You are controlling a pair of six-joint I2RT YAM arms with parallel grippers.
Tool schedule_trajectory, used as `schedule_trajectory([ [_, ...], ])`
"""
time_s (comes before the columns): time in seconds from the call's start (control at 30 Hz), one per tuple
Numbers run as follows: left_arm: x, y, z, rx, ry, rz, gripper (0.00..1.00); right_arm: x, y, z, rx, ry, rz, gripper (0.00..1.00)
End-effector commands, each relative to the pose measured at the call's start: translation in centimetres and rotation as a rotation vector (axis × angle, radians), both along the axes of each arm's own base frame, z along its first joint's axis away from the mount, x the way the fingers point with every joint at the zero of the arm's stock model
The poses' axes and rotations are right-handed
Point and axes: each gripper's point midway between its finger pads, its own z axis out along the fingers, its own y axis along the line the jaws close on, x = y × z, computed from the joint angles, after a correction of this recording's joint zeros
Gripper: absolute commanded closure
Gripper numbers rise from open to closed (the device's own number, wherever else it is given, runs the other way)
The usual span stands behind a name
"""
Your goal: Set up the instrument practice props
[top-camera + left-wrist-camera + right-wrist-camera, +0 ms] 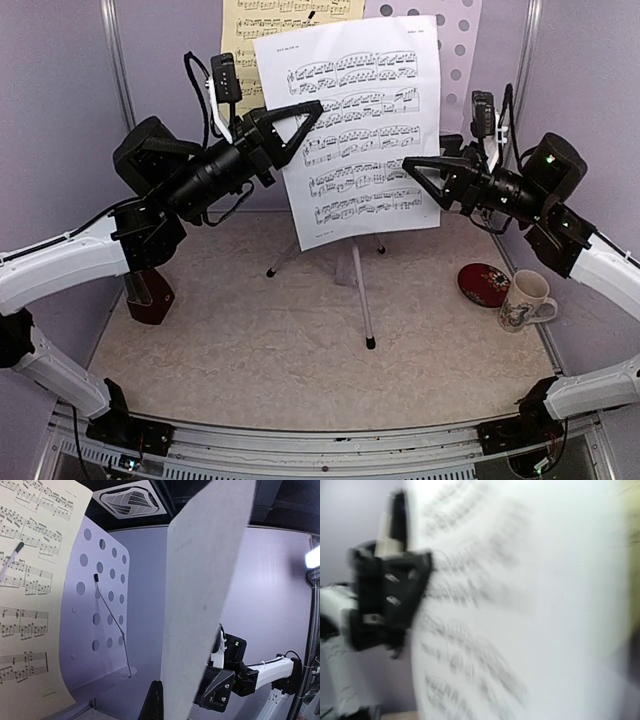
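Note:
The white sheet of music (360,120) hangs in the air in front of the white perforated music stand (462,40), held by its left edge. My left gripper (317,106) is shut on its left edge; in the left wrist view one finger (152,702) shows beside the sheet's blank back (205,595). My right gripper (407,163) is open at the right edge; its own view is blurred and filled by the sheet (520,605). The yellow sheet (262,25) rests on the stand's left half (25,580). The brown metronome (150,296) stands at the left, under my left arm.
The stand's tripod legs (362,290) spread over the middle of the table. A red round dish (484,284) and a floral white mug (524,300) sit at the right. A wire page holder (112,625) lies against the stand's desk (100,605).

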Motion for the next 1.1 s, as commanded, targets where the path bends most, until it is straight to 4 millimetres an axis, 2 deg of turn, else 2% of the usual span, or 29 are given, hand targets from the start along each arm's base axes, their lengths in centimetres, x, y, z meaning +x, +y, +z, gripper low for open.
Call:
schedule_trajectory([
  [0.0, 3.4, 1.4, 2.2, 0.004, 0.020, 0.179, 1.00, 2.4, -3.7, 3.3, 0.032, -0.064, -0.315, 0.32],
  [0.07, 4.3, 1.5, 3.2, 0.016, 0.011, 0.215, 1.00, 3.0, -5.0, 4.3, 0.051, -0.088, -0.407, 0.30],
  [0.1, 4.7, 1.7, 4.4, 0.015, 0.003, 0.231, 1.00, 3.3, -5.6, 4.9, 0.063, -0.098, -0.453, 0.30],
  [0.13, 5.4, 1.6, 4.6, 0.034, 0.010, 0.253, 1.00, 3.7, -6.2, 5.5, 0.071, -0.103, -0.496, 0.31],
  [0.3, 6.7, 2.5, 6.8, 0.017, -0.022, 0.320, 1.00, 5.8, -7.9, 7.3, 0.105, -0.122, -0.654, 0.43],
  [0.47, 8.0, 3.4, 9.1, 0.005, -0.038, 0.354, 1.00, 9.1, -6.2, 7.7, 0.052, -0.106, -0.689, 0.53],
  [0.57, 8.4, 3.7, 10.0, 0.006, -0.053, 0.367, 1.00, 10.3, -6.0, 8.5, 0.068, -0.103, -0.716, 0.57],
  [0.67, 9.0, 4.1, 11.2, 0.005, -0.057, 0.378, 1.00, 10.8, -5.9, 9.3, 0.090, -0.110, -0.727, 0.59],
  [0.83, 9.5, 3.8, 11.6, 0.020, -0.074, 0.363, 1.00, 12.4, -5.1, 9.5, 0.092, -0.114, -0.743, 0.62],
  [1.07, 10.1, 3.6, 11.9, 0.027, -0.096, 0.379, 1.00, 12.5, -5.1, 10.5, 0.128, -0.139, -0.748, 0.69],
])
